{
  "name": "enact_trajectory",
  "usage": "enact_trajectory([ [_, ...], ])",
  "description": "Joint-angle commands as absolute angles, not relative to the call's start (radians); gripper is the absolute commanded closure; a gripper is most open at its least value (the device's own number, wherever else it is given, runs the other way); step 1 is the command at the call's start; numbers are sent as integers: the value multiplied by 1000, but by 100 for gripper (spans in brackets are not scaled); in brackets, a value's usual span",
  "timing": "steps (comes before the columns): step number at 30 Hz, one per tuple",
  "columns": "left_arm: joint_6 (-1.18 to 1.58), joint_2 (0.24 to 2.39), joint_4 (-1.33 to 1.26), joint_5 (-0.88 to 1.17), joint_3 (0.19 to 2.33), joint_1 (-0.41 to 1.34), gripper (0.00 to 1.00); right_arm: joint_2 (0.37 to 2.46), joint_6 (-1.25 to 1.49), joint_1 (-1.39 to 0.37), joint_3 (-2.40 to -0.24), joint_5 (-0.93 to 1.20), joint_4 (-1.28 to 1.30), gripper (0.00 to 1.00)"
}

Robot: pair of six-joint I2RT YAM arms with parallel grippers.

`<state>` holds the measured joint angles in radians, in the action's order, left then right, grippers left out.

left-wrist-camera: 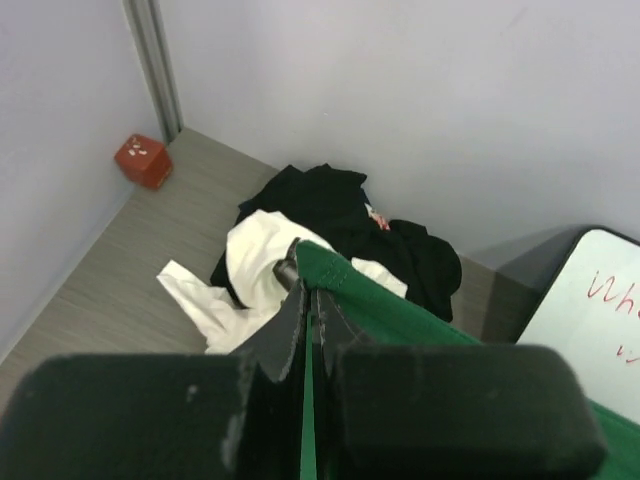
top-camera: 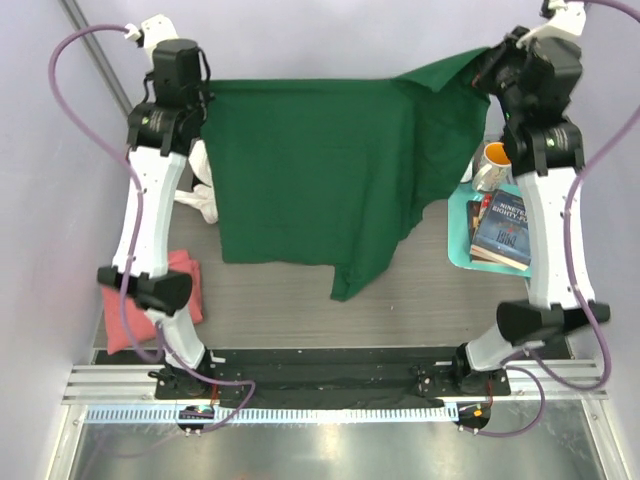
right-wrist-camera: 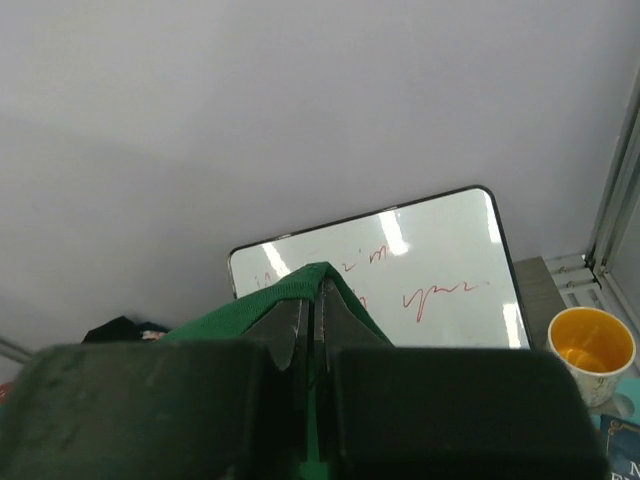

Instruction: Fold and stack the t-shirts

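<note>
On the grey table (top-camera: 420, 300) a white t-shirt (left-wrist-camera: 255, 255) and a black t-shirt (left-wrist-camera: 330, 200) lie heaped below the left gripper (left-wrist-camera: 308, 292). A pink t-shirt (top-camera: 188, 275) lies well in front of it, and a teal mat (top-camera: 457, 235) near the right gripper (right-wrist-camera: 312, 300).

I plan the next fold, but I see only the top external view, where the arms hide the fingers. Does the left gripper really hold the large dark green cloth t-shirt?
Observer: Yes, the left gripper is shut on an edge of the dark green t-shirt.
Operator: And the right one?
Observer: The right gripper is shut on the green cloth too.
Operator: What lies behind the shirt?
Observer: A crumpled black cloth t-shirt and a white cloth t-shirt, heaped together on the grey table.
</note>
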<state>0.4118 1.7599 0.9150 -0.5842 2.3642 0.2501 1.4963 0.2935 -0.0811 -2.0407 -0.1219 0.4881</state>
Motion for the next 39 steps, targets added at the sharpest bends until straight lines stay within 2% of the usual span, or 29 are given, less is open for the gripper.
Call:
enact_trajectory([
  [1, 403, 1911, 907, -673, 2580, 222, 100, 1650, 259, -55, -2289, -215, 448, 99],
  [3, 407, 1966, 879, -676, 2652, 222, 100, 1756, 279, -40, -2373, -193, 460, 99],
  [7, 408, 1924, 822, -678, 2622, 222, 100, 1821, 337, -14, -2525, -124, 454, 99],
  [10, 390, 1826, 772, -687, 2542, 222, 100, 1784, 348, -14, -2537, -95, 419, 99],
  [20, 425, 1536, 808, -676, 2484, 222, 100, 1545, 387, 28, -2521, -81, 397, 99],
  [24, 439, 1480, 843, -664, 2315, 222, 100, 1430, 391, 29, -2312, -98, 416, 99],
  [27, 530, 1488, 968, -583, 2182, 222, 100, 1349, 425, 29, -2075, -69, 472, 99],
  [28, 552, 1480, 976, -550, 2125, 222, 100, 1313, 429, 29, -1916, -66, 471, 99],
  [31, 594, 1387, 905, -463, 1747, 222, 100, 1177, 439, 29, -1600, -41, 419, 99],
  [34, 577, 1322, 766, -480, 1568, 222, 100, 1138, 399, 29, -1450, -86, 379, 99],
  [36, 549, 1380, 779, -531, 1601, 222, 100, 1170, 382, 29, -1466, -78, 396, 99],
  [39, 532, 1512, 857, -551, 1785, 221, 100, 1244, 396, 29, -1538, -66, 397, 99],
])
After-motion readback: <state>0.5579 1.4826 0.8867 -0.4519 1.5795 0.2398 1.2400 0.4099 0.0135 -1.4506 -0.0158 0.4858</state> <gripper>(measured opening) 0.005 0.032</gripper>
